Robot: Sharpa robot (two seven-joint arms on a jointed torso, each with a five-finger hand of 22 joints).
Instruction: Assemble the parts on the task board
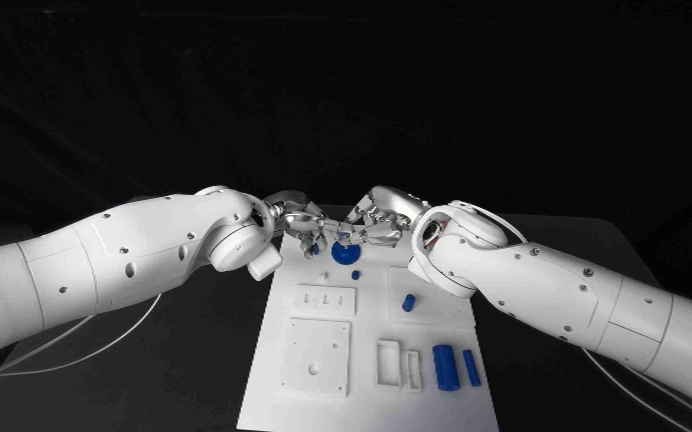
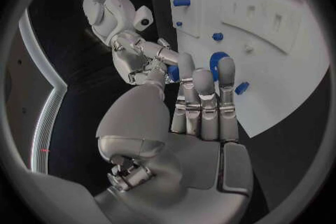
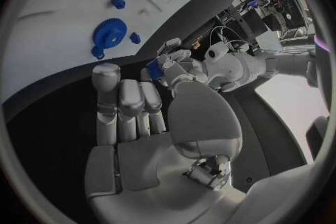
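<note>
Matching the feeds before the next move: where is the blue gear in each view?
Head view: gear on the far end of the board.
Left wrist view: gear half hidden behind the left hand.
Right wrist view: gear in full, past the right hand.
Shared landmark: the white board.

Head view: left hand (image 1: pixel 299 220) and right hand (image 1: pixel 378 222) meet fingertip to fingertip above far end of task board (image 1: pixel 296 302); a small blue part sits between them. Blue gear (image 1: pixel 346 251) partly covered by the fingers. Board's near edge is cut off by the frame. Left wrist view: gear (image 2: pixel 221 64) half hidden behind fingers (image 2: pixel 203 95).
</note>
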